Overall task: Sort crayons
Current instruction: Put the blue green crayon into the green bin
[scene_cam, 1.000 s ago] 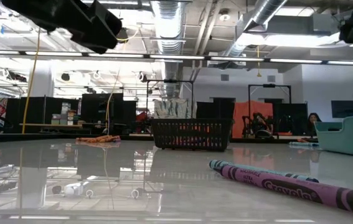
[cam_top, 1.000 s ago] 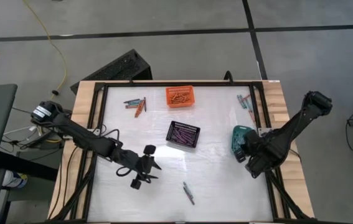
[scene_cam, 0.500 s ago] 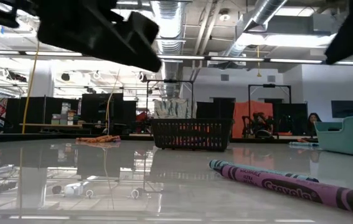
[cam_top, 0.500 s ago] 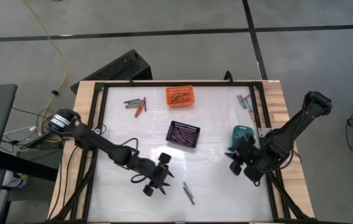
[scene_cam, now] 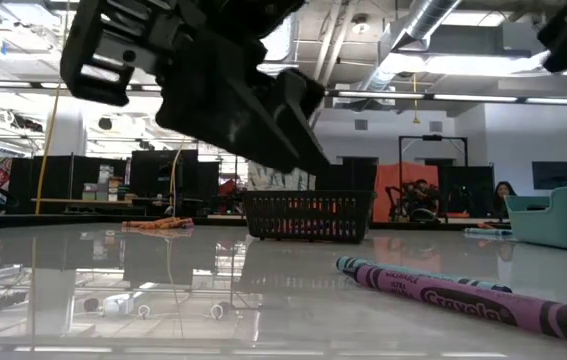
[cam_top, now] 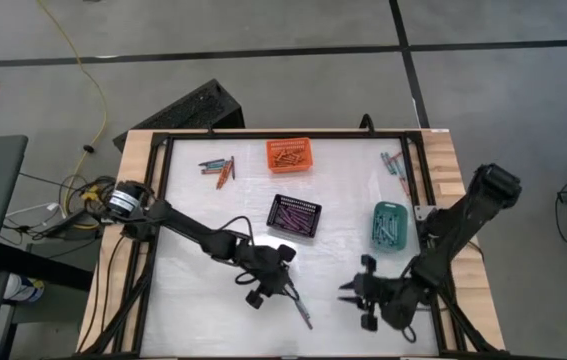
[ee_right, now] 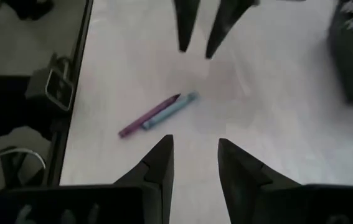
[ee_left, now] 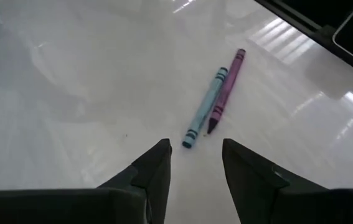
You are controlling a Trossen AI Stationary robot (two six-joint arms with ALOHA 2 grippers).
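Note:
Two crayons, one purple (ee_left: pixel 226 90) and one teal-blue (ee_left: pixel 203 109), lie side by side on the white table near its front edge (cam_top: pixel 303 311). My left gripper (ee_left: pixel 196 146) hovers open just short of their near ends, touching nothing. From the other side my right gripper (ee_right: pixel 195 142) faces the same pair (ee_right: pixel 157 112), also open and empty. In the low view the purple crayon (scene_cam: pixel 463 298) lies flat in the foreground, with the left arm (scene_cam: pixel 203 80) above it.
An orange basket (cam_top: pixel 289 155) stands at the far middle, a black one (cam_top: pixel 294 216) at the centre and a teal one (cam_top: pixel 391 225) at the right, each holding crayons. More loose crayons lie far left (cam_top: pixel 218 168) and far right (cam_top: pixel 395 165). A black frame rims the table.
My left gripper has gone down and toward the table's near right, from left of centre to the crayon pair. My right gripper has left the teal basket, swung toward the near edge and leftward, and turned to face the same pair.

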